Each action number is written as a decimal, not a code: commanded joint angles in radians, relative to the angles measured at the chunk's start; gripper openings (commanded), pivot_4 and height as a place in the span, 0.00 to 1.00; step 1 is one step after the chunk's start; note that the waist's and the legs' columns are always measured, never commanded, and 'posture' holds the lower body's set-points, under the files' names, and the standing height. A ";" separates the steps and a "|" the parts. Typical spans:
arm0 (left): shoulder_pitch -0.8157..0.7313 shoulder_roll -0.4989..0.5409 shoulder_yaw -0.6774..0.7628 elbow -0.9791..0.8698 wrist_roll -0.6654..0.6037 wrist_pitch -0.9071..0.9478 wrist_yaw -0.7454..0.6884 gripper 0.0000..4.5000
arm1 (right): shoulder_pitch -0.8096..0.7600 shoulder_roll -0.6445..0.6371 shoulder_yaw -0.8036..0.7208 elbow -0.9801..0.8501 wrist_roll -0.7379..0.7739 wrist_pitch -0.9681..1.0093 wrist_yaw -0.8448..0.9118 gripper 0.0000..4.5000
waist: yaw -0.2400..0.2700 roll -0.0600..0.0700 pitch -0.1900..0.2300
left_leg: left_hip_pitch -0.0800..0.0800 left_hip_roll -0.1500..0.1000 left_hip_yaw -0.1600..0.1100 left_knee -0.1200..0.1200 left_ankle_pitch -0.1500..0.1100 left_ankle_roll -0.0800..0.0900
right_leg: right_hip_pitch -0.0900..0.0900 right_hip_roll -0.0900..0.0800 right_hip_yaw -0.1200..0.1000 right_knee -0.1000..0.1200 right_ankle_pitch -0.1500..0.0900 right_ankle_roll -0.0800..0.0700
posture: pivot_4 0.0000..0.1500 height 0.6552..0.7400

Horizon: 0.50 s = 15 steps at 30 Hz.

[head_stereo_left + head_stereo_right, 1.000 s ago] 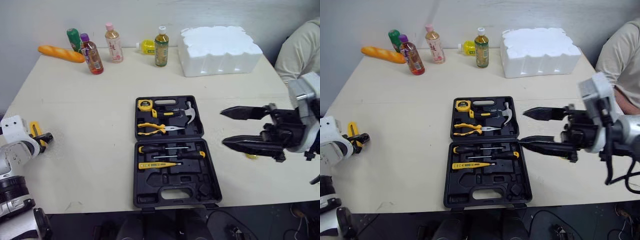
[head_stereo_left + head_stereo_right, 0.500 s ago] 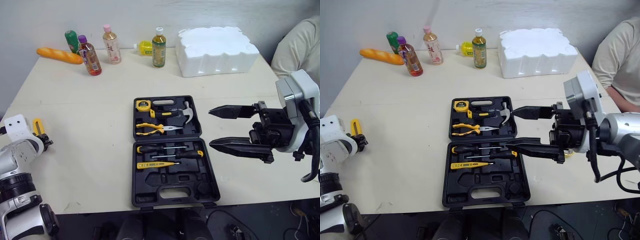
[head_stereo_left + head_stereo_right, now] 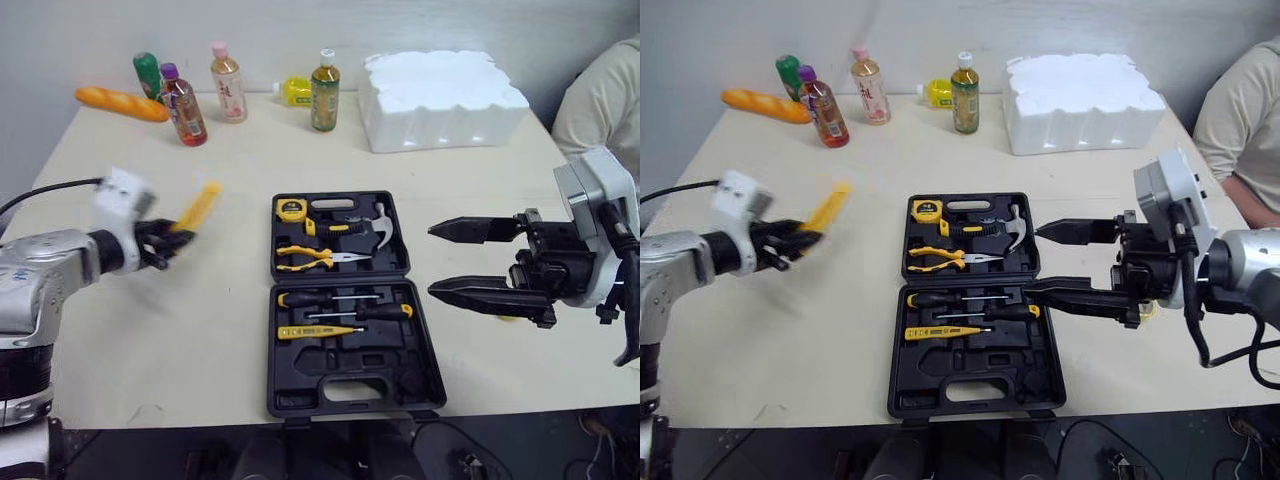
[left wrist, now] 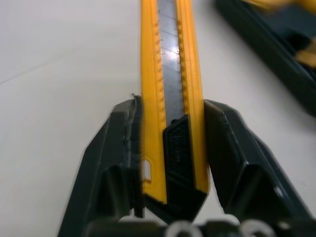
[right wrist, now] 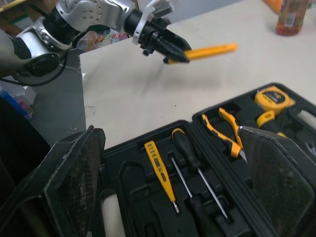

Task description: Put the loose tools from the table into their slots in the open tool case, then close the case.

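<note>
Utility knife (image 4: 168,59), yellow, is clamped between the fingers of the left gripper (image 4: 170,106), projecting ahead of the fingertips above the table (image 3: 200,330). The open tool case (image 3: 340,352) lies between both grippers; the right gripper (image 3: 432,261) is spread wide near its right edge.

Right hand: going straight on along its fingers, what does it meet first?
Likely the open tool case: the right hand, open, points across it, its wrist view looking down on the screwdrivers. Height is unclear; if it clears, the left hand with the yellow knife lies beyond.
</note>
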 commanded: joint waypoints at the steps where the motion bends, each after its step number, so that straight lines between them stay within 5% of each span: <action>1: -0.037 0.019 -0.103 -0.133 -0.040 -0.030 -0.126 0.29 | 0.048 -0.020 -0.058 -0.069 0.044 0.009 -0.005 1.00 | -0.001 0.001 0.000 | 0.000 0.000 0.001 0.000 0.000 0.000 | 0.000 0.000 0.000 0.000 0.000 0.000 | 1.00 0.98; 6: -0.180 -0.148 -0.319 -0.166 -0.054 0.057 -0.131 0.29 | 0.227 -0.015 -0.114 -0.180 0.015 0.003 -0.010 1.00 | 0.020 0.001 0.001 | -0.002 0.000 0.002 0.005 0.000 0.002 | 0.000 0.004 -0.001 0.001 0.001 0.001 | 1.00 0.98; 15: -0.273 -0.213 -0.530 -0.138 -0.004 0.112 -0.183 0.29 | 0.582 -0.002 -0.286 -0.280 -0.195 -0.057 0.104 1.00 | 0.027 0.001 0.001 | -0.003 -0.002 0.007 0.021 -0.005 0.017 | 0.003 0.012 0.001 0.004 0.005 0.009 | 1.00 0.98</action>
